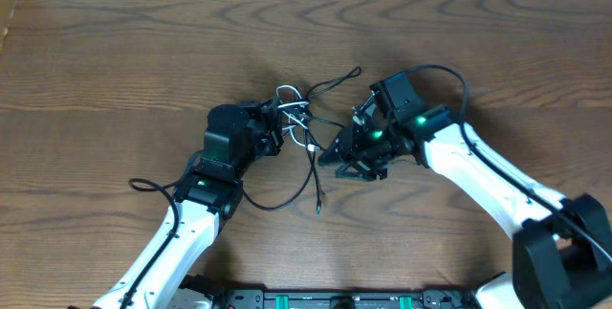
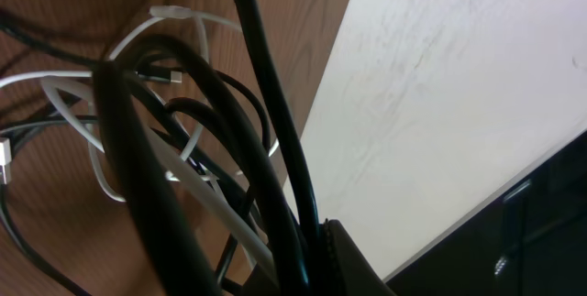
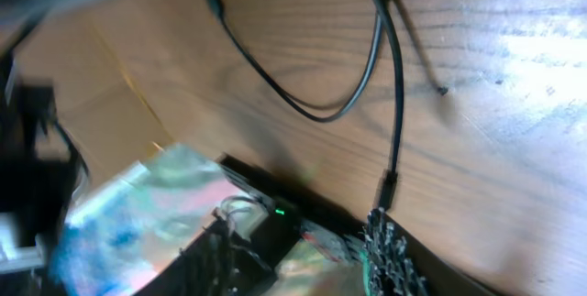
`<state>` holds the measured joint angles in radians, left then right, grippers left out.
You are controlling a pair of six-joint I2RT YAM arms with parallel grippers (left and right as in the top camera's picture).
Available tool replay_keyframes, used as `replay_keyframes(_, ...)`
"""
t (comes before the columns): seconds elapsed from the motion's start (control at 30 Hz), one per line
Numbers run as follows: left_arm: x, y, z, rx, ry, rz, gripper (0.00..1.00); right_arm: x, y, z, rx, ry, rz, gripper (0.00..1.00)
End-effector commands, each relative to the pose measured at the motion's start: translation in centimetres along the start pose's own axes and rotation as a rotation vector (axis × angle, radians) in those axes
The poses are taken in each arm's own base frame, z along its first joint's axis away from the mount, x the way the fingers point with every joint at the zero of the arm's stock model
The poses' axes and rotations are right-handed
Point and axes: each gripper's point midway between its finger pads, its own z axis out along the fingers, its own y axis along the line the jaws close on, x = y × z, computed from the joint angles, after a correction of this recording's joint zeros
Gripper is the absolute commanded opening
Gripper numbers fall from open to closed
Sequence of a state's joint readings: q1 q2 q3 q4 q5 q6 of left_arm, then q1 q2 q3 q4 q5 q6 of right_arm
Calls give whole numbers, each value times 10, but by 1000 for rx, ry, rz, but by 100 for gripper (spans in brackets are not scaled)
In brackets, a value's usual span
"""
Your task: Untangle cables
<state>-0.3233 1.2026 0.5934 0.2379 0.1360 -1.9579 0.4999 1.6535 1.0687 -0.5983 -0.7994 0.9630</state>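
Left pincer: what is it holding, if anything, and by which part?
The left pincer is shut on the cables, clamping bunched black and white strands within the tangle, not at a plug.

Left tool [image 1: 274, 127] tips hidden behind cables [image 2: 165, 131]; right tool [image 3: 303, 246] blurred, cropped at bottom edge

No word, label, brand or number can be read in any of the three views. The wood-grain tabletop [image 1: 115, 51] bears no print, and any marking on the cables [image 1: 292, 108] or their plugs is too small or blurred to make out
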Motion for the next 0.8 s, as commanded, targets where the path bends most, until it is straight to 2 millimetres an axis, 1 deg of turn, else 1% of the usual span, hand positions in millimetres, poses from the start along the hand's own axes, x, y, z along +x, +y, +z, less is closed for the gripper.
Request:
replay_keyframes(0.0,3,-7,-2,16,8,77,8,-2,0,13,-14,40,204,48)
replay_keyframes(0.07,3,-7,-2,16,8,96,8,-11,3,22,-27,21,248,51)
replay_keyframes(0.23,4,-7,-2,19,10,124,8,-36,17,43,-86,-39,299,54)
replay_keyframes(0.3,4,-7,-2,17,14,124,8,-49,18,49,-100,-78,356,54)
replay_keyframes(0.33,5,-7,-2,16,17,124,8,-52,17,51,-103,-85,374,54)
replay_keyframes(0.4,5,-7,-2,14,20,124,8,-62,16,54,-112,-116,453,57)
replay_keyframes(0.47,5,-6,-2,14,20,124,8,-72,18,54,-134,-154,494,60)
replay_keyframes(0.53,5,-7,-2,15,20,126,8,-82,25,52,-172,-193,501,62)
replay_keyframes(0.67,9,-5,-2,6,41,127,8,-99,44,44,-256,-266,459,65)
replay_keyframes(0.77,9,-4,-2,4,44,127,8,-110,48,39,-278,-331,445,67)
